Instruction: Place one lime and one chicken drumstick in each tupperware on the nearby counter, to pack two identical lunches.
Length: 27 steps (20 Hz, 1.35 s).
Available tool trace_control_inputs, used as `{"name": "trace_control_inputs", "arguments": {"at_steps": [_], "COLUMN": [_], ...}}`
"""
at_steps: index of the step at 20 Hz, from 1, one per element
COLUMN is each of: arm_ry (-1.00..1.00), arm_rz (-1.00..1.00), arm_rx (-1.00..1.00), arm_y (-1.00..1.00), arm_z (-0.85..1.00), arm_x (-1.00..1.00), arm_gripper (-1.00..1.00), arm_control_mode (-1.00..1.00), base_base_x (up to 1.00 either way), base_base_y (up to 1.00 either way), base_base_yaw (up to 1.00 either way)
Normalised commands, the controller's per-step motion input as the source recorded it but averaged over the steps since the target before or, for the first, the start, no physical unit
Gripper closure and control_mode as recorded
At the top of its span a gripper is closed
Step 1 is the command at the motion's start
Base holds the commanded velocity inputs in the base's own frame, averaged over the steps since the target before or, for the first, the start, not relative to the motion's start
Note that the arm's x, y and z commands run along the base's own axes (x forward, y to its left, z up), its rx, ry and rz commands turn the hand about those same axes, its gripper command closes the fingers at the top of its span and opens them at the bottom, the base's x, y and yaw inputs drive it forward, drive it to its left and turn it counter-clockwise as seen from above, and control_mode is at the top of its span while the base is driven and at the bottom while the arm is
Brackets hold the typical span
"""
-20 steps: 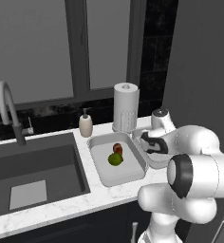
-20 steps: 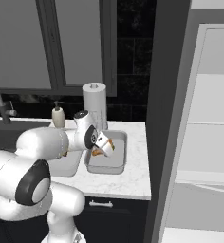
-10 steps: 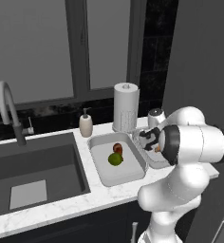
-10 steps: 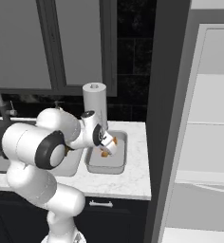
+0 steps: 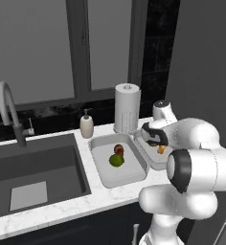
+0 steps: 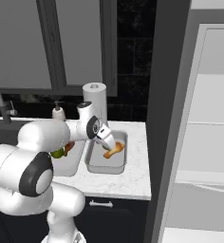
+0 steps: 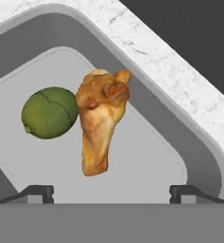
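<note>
A: While working over the counter, best to begin with what?
B: With a look at both trays. Right tupperware directly beneath the hand. Left tupperware just beside it, toward the sink.
A: And the hand?
B: Spread wide, gripping nothing, hanging just above the right tray.
A: Contents?
B: In the right tray, chicken drumstick lying flat on the tray floor, thick end touching lime. In the left tray, second lime with a brownish piece against it. Probably the other drumstick, though too small to swear to.
A: So, how to finish cleanly?
B: Lift straight up along the hand's own line, with no sideways swing until well clear of the rim. Keep the fingertips apart, never pinching on the way out. Avoid brushing the drumstick, apt to nudge the lime. Judging by both trays, likely the last step.
</note>
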Motion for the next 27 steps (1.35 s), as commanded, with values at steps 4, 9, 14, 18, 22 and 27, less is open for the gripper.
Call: {"name": "trace_control_inputs", "arguments": {"at_steps": [4,9,14,18,22,27], "arm_ry": [-0.04,-0.19,-0.29,-0.29,-0.32,-0.32], "arm_rz": [0.00,0.01,0.09,0.16,0.18,0.18], "arm_rx": [0.00,-0.11,-0.24,-0.28,-0.32,-0.26], "arm_y": [0.02,0.36,0.63,0.67,0.79,0.67], "arm_z": [0.66,0.82,0.82,0.69,0.45,0.13], "arm_x": [-0.53,-0.58,-0.54,-0.56,-0.65,-0.77], "arm_gripper": [-1.00,-1.00,-1.00,-1.00,-1.00,-1.00], "arm_control_mode": [-1.00,-1.00,-1.00,-1.00,-1.00,-1.00], "base_base_x": [0.00,0.00,0.00,0.00,0.00,0.00], "base_base_y": [0.00,0.00,0.00,0.00,0.00,0.00], "base_base_yaw": [0.00,0.00,0.00,0.00,0.00,0.00]}}
